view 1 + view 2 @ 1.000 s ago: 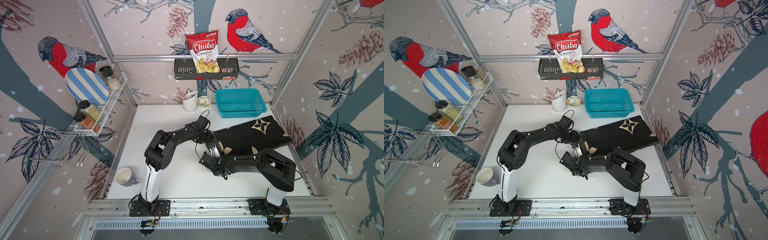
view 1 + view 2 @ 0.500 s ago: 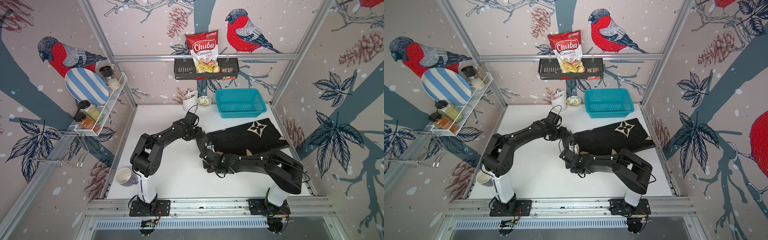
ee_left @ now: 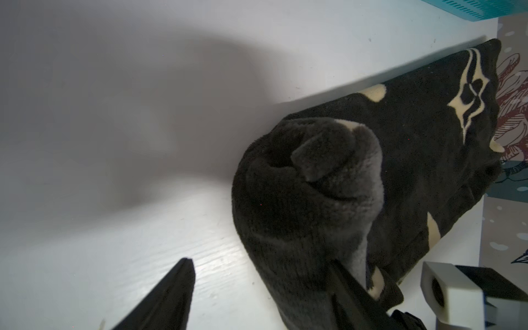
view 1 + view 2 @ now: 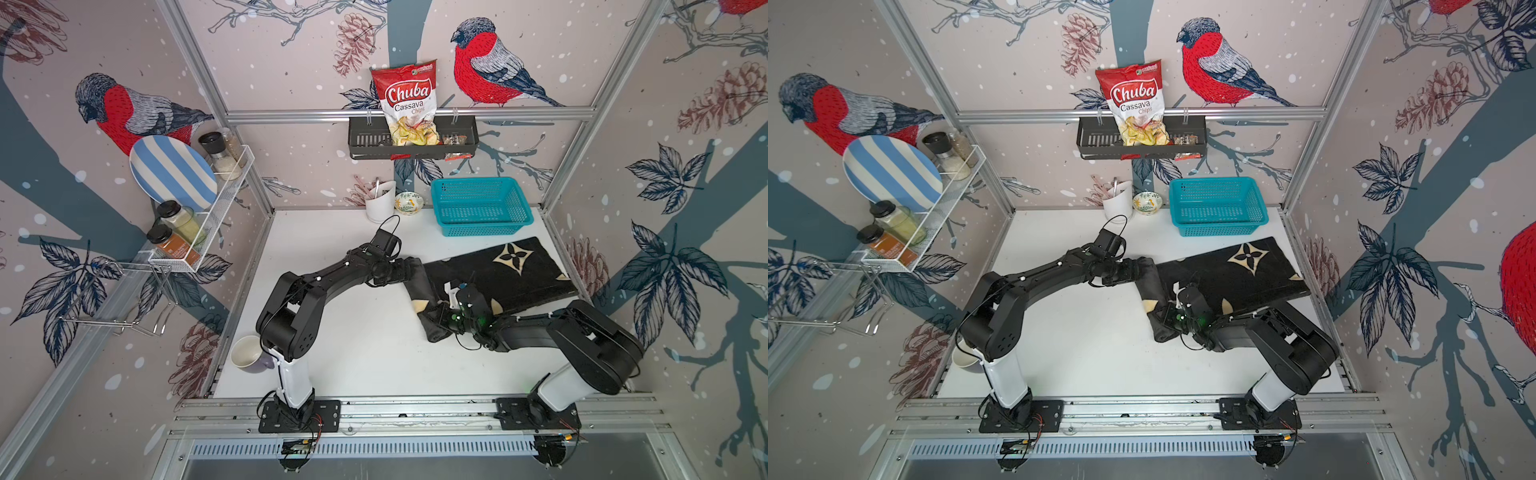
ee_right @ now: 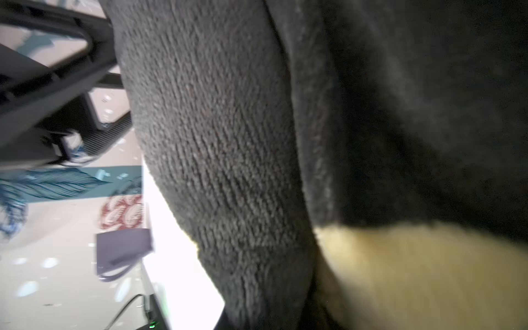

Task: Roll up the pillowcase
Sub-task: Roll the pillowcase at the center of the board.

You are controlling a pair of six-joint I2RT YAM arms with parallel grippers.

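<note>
In front of the teal basket (image 4: 486, 227), a half-rolled pillowcase (image 4: 511, 276); left gripper (image 3: 258, 265) wide at the roll's basket-side end, right gripper (image 4: 441, 320) buried at the other, grip unclear.

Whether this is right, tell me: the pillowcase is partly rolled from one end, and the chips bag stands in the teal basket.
Not right. The chips bag stands in the black wall rack above, not in the teal basket; both top views show this. The rest holds: the pillowcase is partly rolled from one end.
</note>
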